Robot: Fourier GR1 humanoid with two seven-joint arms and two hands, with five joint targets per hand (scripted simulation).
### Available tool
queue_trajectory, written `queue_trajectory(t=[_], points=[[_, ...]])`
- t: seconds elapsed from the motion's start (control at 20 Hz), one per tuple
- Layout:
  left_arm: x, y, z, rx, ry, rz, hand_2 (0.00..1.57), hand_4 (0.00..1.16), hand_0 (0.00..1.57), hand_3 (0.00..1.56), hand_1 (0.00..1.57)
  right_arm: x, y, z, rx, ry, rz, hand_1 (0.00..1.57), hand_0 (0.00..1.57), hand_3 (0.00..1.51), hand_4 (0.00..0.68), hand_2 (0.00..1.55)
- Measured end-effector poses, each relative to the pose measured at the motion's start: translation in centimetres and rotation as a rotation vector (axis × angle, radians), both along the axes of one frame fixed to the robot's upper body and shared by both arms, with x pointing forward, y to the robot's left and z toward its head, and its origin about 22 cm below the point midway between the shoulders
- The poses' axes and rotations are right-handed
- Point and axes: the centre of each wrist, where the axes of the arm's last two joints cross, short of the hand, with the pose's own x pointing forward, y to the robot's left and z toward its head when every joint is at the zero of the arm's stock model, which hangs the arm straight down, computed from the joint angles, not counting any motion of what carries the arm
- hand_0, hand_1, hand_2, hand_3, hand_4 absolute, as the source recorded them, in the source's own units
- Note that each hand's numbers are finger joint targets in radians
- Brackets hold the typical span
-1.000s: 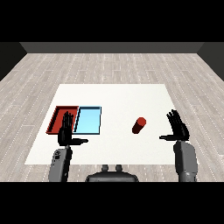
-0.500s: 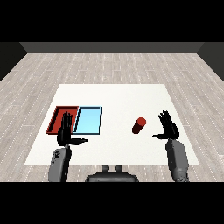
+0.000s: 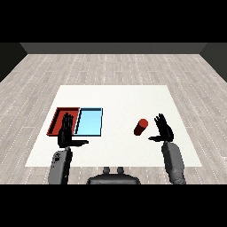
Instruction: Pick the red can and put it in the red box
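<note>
Since the earlier frame your right hand [image 3: 163, 130] moved closer to the red can [image 3: 141, 127]; fingers spread, can just beside the thumb. Left hand [image 3: 66, 133], released, covers the red tray [image 3: 58, 119] beside the light blue tray [image 3: 90, 122].

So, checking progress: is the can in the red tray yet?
No, the can stands on the table beside the open right hand, well apart from the red tray.

Red can [image 3: 141, 127] on white table [image 3: 119, 95], untouched.
Right hand [image 3: 163, 129] spread at its 3 o'clock, near; red tray [image 3: 56, 120] at 9.
</note>
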Motion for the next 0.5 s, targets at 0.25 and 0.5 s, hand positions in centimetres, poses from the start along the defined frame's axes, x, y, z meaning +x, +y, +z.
queue_trajectory(t=[0.25, 0.5], points=[[0.3, -0.3, -0.1, -0.005, -0.004, -0.006, 0.00, 0.00, 0.00, 0.00, 0.00, 0.1, 1.9, -0.6, 0.028, 0.010, 0.014, 0.00, 0.00, 0.00, 0.000, 0.00], [0.4, -0.3, 0.5, -0.006, -0.007, -0.007, 0.00, 0.00, 0.00, 0.00, 0.00, 1.1, 2.9, -1.1, 0.047, 0.016, 0.021, 0.00, 0.00, 0.00, 0.000, 0.00]])
